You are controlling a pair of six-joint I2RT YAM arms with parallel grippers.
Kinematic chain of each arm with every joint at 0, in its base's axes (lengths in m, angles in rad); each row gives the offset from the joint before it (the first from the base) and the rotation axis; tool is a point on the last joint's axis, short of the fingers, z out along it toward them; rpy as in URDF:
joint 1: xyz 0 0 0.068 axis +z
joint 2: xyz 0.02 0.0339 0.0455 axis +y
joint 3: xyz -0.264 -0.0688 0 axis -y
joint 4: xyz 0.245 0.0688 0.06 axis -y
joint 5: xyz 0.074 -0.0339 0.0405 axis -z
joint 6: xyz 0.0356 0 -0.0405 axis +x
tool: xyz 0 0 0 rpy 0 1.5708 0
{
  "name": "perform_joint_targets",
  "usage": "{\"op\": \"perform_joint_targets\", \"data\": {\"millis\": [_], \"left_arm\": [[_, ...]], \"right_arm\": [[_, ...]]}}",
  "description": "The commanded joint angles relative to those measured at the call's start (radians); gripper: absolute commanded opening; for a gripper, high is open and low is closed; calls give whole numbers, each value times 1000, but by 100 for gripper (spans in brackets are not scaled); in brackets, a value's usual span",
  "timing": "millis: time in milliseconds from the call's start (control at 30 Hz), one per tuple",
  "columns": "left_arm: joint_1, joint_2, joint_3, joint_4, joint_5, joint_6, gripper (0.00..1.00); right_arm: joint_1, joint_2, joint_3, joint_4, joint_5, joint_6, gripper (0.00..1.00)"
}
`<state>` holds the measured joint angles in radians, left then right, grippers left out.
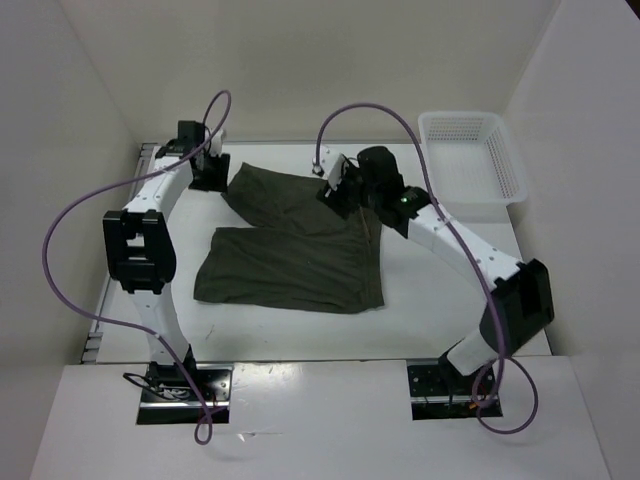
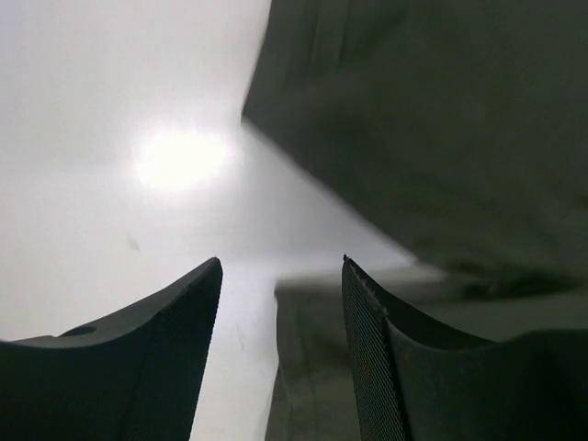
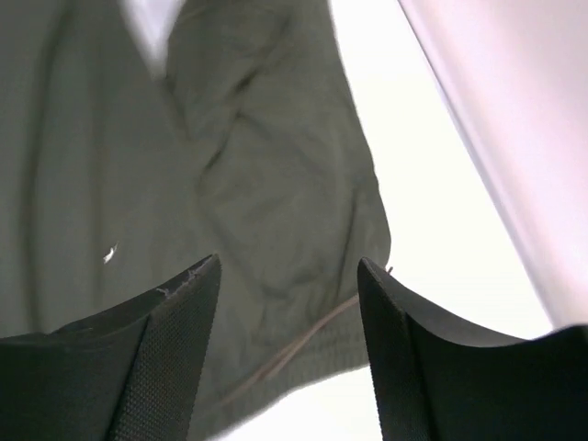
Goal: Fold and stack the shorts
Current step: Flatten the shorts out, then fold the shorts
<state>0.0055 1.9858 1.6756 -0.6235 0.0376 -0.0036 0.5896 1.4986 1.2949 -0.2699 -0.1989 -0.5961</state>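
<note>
The dark olive-green shorts [image 1: 290,250] lie spread flat on the white table, legs pointing left, waistband to the right. My left gripper [image 1: 212,172] is open and empty over the far leg's hem; the left wrist view shows the cloth edges [image 2: 432,138] between and beyond its fingers [image 2: 377,349]. My right gripper [image 1: 335,190] is open and empty above the far waistband corner. The right wrist view shows the waistband [image 3: 276,276] with a tan drawstring [image 3: 303,344] between its fingers [image 3: 175,349].
A white mesh basket [image 1: 472,155] stands at the back right. White walls enclose the table on the left, back and right. Purple cables loop above both arms.
</note>
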Motion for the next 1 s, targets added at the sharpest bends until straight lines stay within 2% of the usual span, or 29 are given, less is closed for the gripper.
{"op": "perform_joint_targets", "data": {"millis": [0,100,267,400,467,633,967], "left_arm": [[-47,83,186,31,59,4,63],[-91,192,288,22,68,4,63],[-148,344,467,22,27,4,66],[-170,430,548,22,-31,4,67],[-170,439,559,22,-44,4,67],[-179,461,560,11,-77,4,59],[-179,499,504,13,-140,4,59]], "right_arm": [[-83,153,75,78,-11,212,64],[-169,294,171,97,2,356,54],[-221,500,339,121,81,490,51],[-254,617,455,98,154,576,51],[-263,652,478,109,200,576,51],[-274,698,498,98,233,576,50],[-274,716,445,109,224,529,50]]}}
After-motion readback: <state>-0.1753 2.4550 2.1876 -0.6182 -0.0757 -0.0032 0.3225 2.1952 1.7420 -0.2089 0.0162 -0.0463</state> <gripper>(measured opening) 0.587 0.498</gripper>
